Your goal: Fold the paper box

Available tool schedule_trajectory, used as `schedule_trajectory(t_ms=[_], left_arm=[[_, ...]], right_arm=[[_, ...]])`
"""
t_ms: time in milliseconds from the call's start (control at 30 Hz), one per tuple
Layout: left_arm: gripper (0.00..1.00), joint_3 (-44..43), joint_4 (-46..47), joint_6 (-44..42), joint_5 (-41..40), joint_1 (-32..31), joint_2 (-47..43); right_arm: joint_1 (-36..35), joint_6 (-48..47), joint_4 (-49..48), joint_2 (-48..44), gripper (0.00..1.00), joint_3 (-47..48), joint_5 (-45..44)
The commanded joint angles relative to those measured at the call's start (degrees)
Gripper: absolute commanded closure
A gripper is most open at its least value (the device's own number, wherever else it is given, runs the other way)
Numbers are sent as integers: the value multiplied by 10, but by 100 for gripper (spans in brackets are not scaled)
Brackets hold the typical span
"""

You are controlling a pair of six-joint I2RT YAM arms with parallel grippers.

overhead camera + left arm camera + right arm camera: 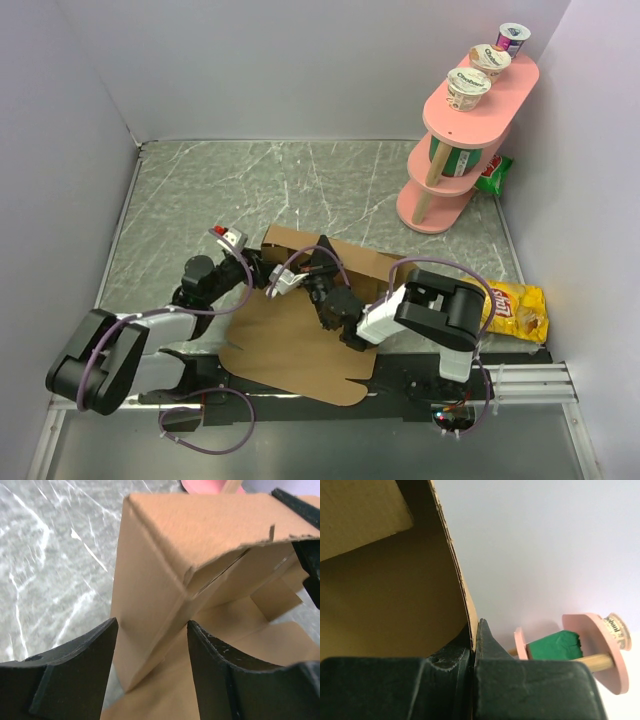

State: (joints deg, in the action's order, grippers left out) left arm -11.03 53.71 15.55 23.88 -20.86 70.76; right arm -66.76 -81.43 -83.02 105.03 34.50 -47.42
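The paper box (300,345) is plain brown cardboard, part flat on the marble table and part raised as a wall (345,258) at its far edge. My left gripper (270,258) is open at the wall's left end. In the left wrist view its fingers (95,650) straddle the box's upright corner (150,590) without closing on it. My right gripper (325,272) is shut on the raised wall. In the right wrist view the gripper (474,630) pinches the cardboard edge (455,565).
A pink tiered shelf (465,150) with yogurt cups (468,88) stands at the back right, with a green bag (495,172) beside it. A yellow chips bag (515,312) lies right of the right arm. Grey walls enclose the table.
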Motion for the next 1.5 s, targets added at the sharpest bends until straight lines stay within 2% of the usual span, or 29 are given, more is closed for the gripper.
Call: schedule_trajectory(t_ms=[0, 67, 200, 233, 333, 400, 467, 533, 633, 733, 800, 833, 900, 1267, 1400, 1467], left_arm=[[37, -20, 86, -37, -85, -32, 13], [34, -16, 103, -40, -122, -41, 23], [36, -19, 146, -44, -175, -71, 49], [41, -22, 142, -45, -185, -76, 55], [49, -28, 160, -46, -227, -94, 75], [60, -29, 168, -49, -267, -109, 88], [63, -29, 169, -55, -290, -119, 97], [71, -32, 170, -58, -329, -136, 102], [74, -37, 168, -66, -371, -154, 114], [86, -45, 166, -63, -420, -170, 128], [90, -52, 161, -66, -449, -182, 138], [96, -56, 157, -66, -491, -189, 140], [96, -60, 155, -68, -518, -196, 148], [98, -70, 132, -132, -552, -209, 159], [98, -74, 124, -134, -539, -210, 163], [94, -63, 136, -141, -496, -210, 156]], right_arm=[[-2, 107, 34, 9, 100, -34, -50], [-2, 116, 49, 3, 100, -33, -48], [-2, 133, 68, 1, 100, -32, -49], [-2, 131, 67, 3, 100, -32, -50], [-2, 105, 31, 21, 100, -31, -61], [-2, 90, -3, 30, 100, -31, -65], [-2, 83, -10, 35, 100, -32, -70], [-2, 95, 0, 26, 100, -35, -70], [-2, 122, 34, 4, 100, -39, -65], [-3, 135, 50, -8, 100, -41, -60], [-3, 132, 47, -8, 100, -41, -61], [-2, 129, 43, -5, 100, -41, -61], [-4, 123, 35, -4, 100, -42, -63], [-2, 140, 46, -21, 100, -50, -58], [0, 159, 73, -32, 100, -51, -50], [-1, 167, 88, -35, 100, -51, -46]])
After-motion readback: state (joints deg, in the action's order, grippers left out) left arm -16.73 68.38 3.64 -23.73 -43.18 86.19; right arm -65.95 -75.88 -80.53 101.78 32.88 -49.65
